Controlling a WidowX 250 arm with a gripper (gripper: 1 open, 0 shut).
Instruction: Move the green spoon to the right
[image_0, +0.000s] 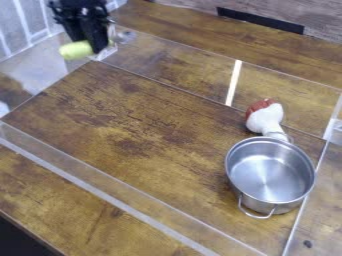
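The green spoon (75, 49) has a thick yellow-green handle and a metal head. It hangs in the air at the upper left of the camera view, above the wooden table (147, 130). My black gripper (88, 42) is shut on it, with the spoon's rounded end sticking out to the left of the fingers. The gripper points mostly downward. The far end of the spoon shows to the right of the fingers.
A steel pot (269, 172) stands at the lower right. A red-and-white object (266, 117) lies just behind it. Clear acrylic walls (234, 82) ring the wooden surface.
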